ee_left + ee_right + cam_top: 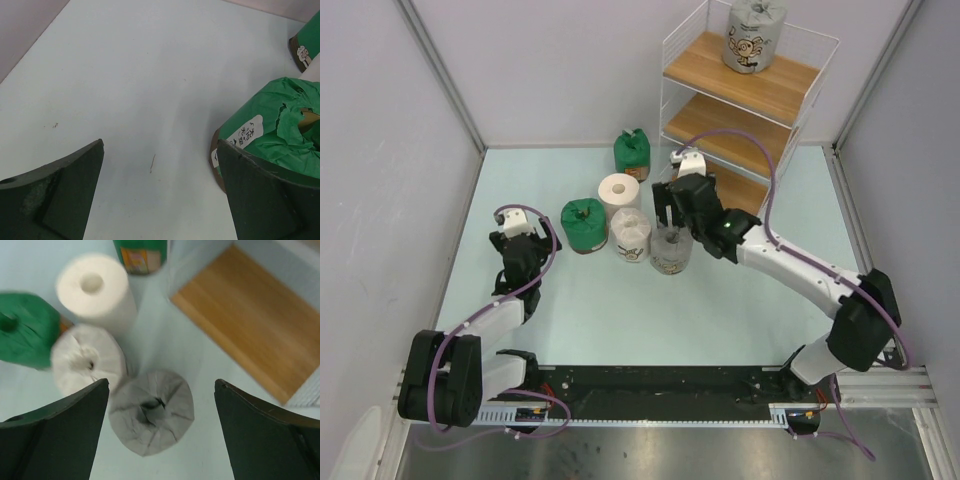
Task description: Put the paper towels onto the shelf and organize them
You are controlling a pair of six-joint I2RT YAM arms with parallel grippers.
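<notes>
Tabletop (620, 310): pale blue-green, closed in by grey wall panels (570, 70) on the left, far and right sides, with a black mounting rail (650, 385) along the near edge. Shelf (705, 60): white wire frame with three wooden boards, standing in the far right corner, set at a slant to the walls. Its top board (790, 85) carries one grey cartoon-print roll (755, 35), upright; the middle board (730, 130) shows bare wood. Five rolls stand upright in a cluster at the far centre of the tabletop, just left of the shelf. The far green roll (632, 155) is closest to the far wall, with the bare white roll (618, 192) near of it. The near green roll (584, 224) is at the cluster's left edge, and the white-wrapped roll (631, 235) is just beside it. The grey-wrapped roll (671, 250) is at the right, just beside the white-wrapped one. Right arm (790, 265): reaches in from the near right; right jaws spread wide, straddling the space above the grey-wrapped roll and pinching nothing, with a clear gap on the shelf side. Left arm (500, 315): left jaws spread wide, holding nothing, over tabletop just left of the near green roll. Open room: a broad band of tabletop between the cluster and the rail, and a strip between the left arm and the left wall.
</notes>
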